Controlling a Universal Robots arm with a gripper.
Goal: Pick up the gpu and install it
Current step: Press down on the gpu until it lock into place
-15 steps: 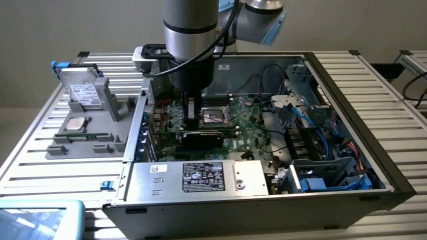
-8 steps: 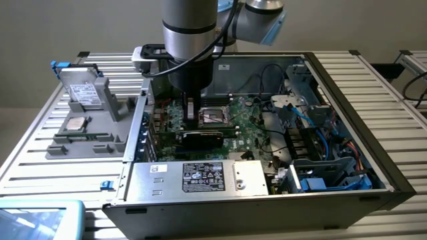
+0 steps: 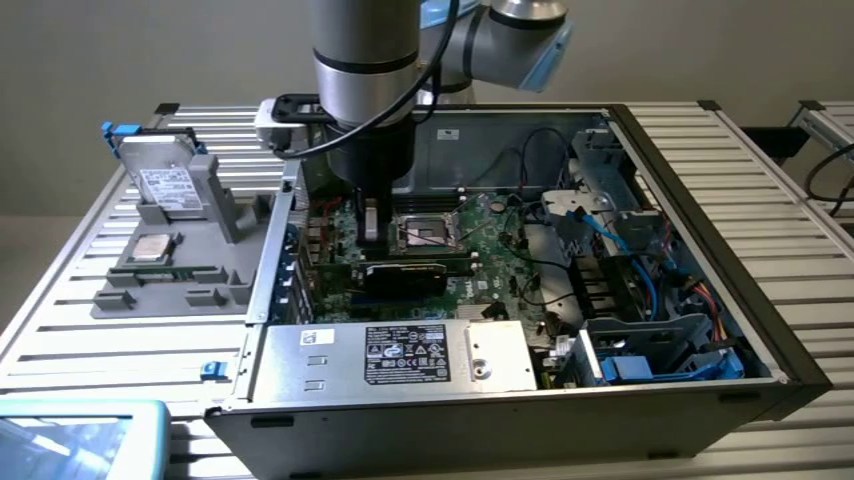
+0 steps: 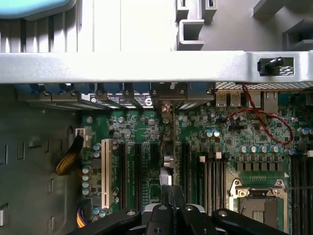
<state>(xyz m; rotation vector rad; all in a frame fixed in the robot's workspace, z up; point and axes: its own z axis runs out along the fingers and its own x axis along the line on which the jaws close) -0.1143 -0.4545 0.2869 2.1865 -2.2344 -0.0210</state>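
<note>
Black pincer [image 4: 171, 215] is seen shut and empty by the flat black-and-green gpu card [image 3: 407, 273], which sits on edge in an expansion slot of the green motherboard [image 4: 146, 147] inside the open grey computer case [image 3: 694, 200]. Nothing is held. The arm is held upright, reaching straight down.

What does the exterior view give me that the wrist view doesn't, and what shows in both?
Exterior view alone: the whole open computer case, its power supply along the near edge, the grey parts tray on the exterior view's left with a hard drive standing in it, and the arm reaching down into the case.

Wrist view alone: the white slot and yellow cables.

Both: the green motherboard, the processor socket, and the gpu edge-on in its slot by the shut, empty tool.
</note>
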